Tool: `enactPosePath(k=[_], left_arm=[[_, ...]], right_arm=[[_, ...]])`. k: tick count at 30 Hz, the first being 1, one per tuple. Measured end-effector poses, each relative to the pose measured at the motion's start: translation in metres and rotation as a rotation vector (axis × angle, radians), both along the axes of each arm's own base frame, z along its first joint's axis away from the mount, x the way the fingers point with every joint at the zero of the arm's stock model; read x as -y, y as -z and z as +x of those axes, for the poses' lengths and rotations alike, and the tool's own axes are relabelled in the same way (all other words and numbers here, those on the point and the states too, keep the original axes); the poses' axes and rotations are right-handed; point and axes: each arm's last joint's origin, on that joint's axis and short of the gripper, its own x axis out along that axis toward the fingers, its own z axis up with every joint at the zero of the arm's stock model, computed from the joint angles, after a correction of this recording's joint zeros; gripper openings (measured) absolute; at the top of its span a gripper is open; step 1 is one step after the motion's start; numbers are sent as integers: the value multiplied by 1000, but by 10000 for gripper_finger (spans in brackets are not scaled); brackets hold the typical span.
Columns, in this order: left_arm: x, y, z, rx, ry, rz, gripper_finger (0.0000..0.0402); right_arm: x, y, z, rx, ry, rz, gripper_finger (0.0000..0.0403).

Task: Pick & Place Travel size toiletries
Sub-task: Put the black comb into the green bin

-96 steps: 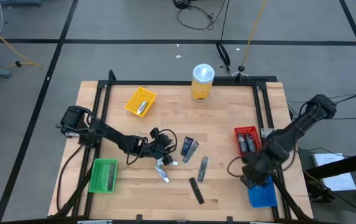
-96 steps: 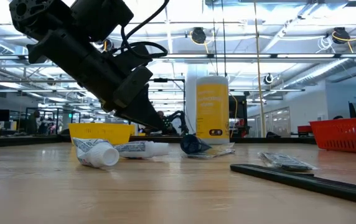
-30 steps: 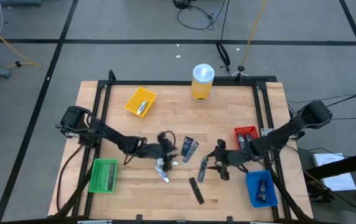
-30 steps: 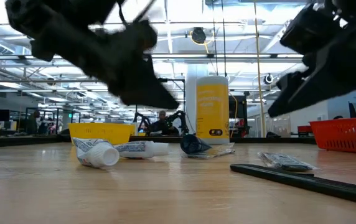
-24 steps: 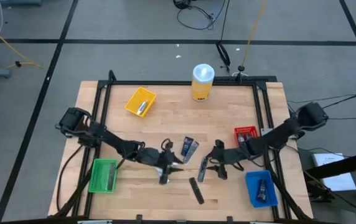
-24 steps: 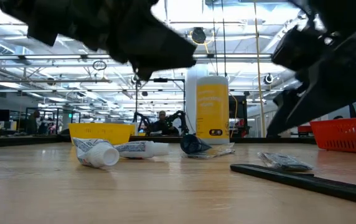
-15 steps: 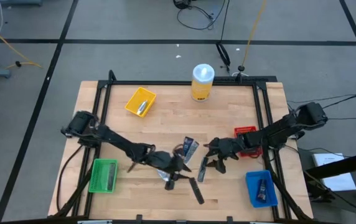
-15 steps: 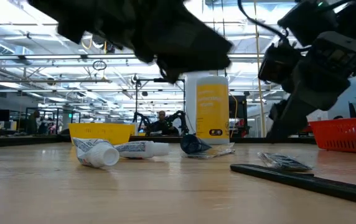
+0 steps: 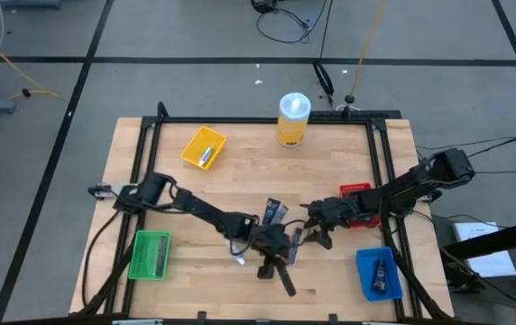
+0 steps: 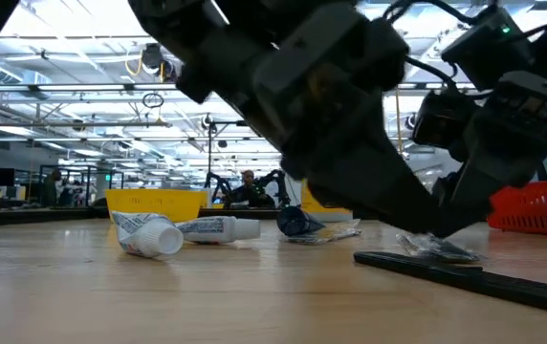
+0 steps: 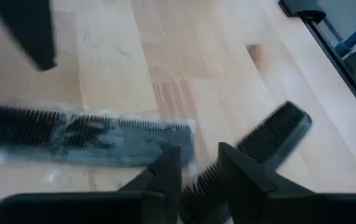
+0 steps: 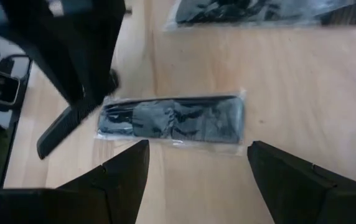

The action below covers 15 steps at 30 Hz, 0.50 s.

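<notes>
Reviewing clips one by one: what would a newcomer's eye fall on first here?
Both arms meet at the table's middle: the left hand hangs over a bare black comb, the open right hand over a wrapped comb. Around them stand a yellow canister at the far edge and coloured bins, the blue bin front right.

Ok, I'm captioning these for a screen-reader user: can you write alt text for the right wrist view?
The right hand, open with its two dark fingers wide apart, hangs over a clear-wrapped black comb lying flat on the wooden table. Beside the packet, the left arm reaches down toward a bare black comb, and another wrapped item lies farther off.
</notes>
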Motion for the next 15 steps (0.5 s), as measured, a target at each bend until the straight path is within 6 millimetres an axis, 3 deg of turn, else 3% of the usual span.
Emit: enactPosePath(k=[5, 15], left_arm=[[-8, 8, 3, -30, -24, -11, 12], [-25, 10, 5, -65, -93, -8, 11]], right_arm=[[2, 5, -9, 40, 15, 20, 265], [10, 6, -8, 51, 145, -2, 265]])
